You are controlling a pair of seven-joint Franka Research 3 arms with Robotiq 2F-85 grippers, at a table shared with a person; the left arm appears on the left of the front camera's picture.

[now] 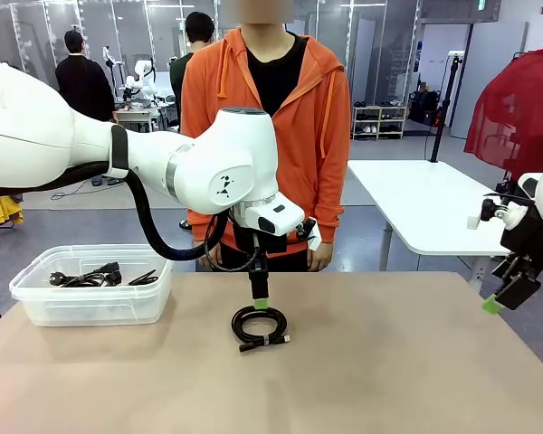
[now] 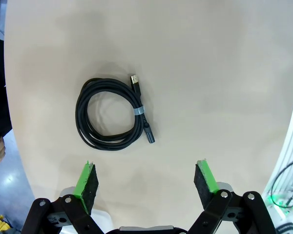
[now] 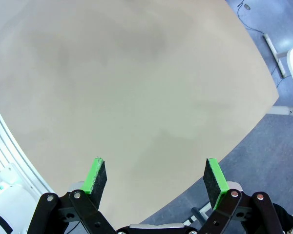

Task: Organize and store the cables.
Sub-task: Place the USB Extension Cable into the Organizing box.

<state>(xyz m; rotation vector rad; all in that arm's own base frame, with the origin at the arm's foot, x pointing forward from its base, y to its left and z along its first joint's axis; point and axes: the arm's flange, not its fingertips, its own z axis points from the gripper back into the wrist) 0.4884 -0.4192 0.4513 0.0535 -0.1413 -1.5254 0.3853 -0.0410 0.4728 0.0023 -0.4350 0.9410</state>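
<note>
Front view: left arm point(image 1: 118, 154) reaching in from the left edge to mid-table, left gripper point(image 1: 259, 291) pointing straight down, green pad just above a coiled cable point(image 1: 259, 325) lying flat on the tabletop point(image 1: 389, 362), roughly midway between left and right edges, nearer the far edge than the near one. Whether pad and coil touch cannot be told from this angle. Clear bin point(image 1: 92, 303) at the far left corner, holding more black cables point(image 1: 95, 276) in a loose tangle, plugs showing. Person in an orange hoodie point(image 1: 267, 127) standing behind the far edge, hands down near the table rim. Right gripper point(image 1: 502, 297) hanging off the right edge, clear of the tabletop, green pad tilted. Left wrist view: left gripper point(image 2: 146, 185) with fingers point(image 2: 89, 183) spread wide apart, holding nothing, bare beige tabletop point(image 2: 224, 73) between them; coiled cable point(image 2: 110, 114) beyond the fingertips, closer to the finger on the picture's left, apart from both pads; coil bound by a pale band point(image 2: 139, 111) on one side, a metal-tipped plug point(image 2: 135, 82) and a black connector point(image 2: 149, 135) sticking out past the band. Right wrist view: right gripper point(image 3: 156, 178) likewise spread wide, empty, looking down over a bare corner of the tabletop point(image 3: 112, 87) with grey floor point(image 3: 263, 156) past its edge.
</note>
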